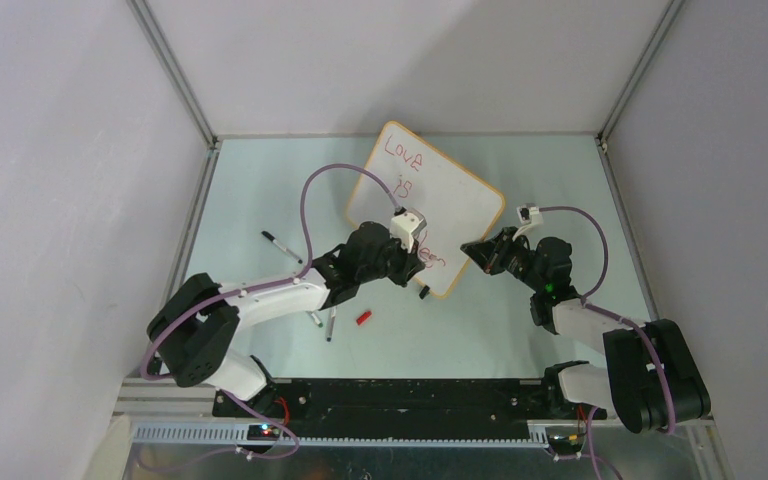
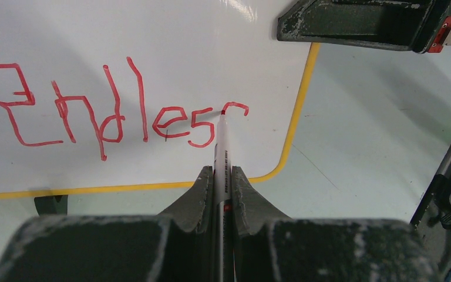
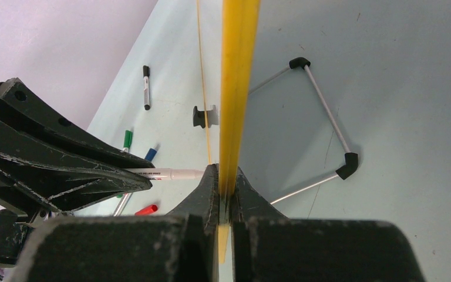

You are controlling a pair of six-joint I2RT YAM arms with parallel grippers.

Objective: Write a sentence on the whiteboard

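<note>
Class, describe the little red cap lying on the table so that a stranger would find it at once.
Find the whiteboard in the middle of the pale green table. Just in front of its near corner, a little to the left, lies the red cap. The markers beside it are long and thin; it alone is short, stubby and red all over.

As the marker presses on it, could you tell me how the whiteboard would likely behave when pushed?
Probably stiff: the whiteboard runs straight from the right hand clamping its edge. Likely light for its size, being thin edge-on. Without that grip, the marker pressing on it might slide or tip it.
</note>
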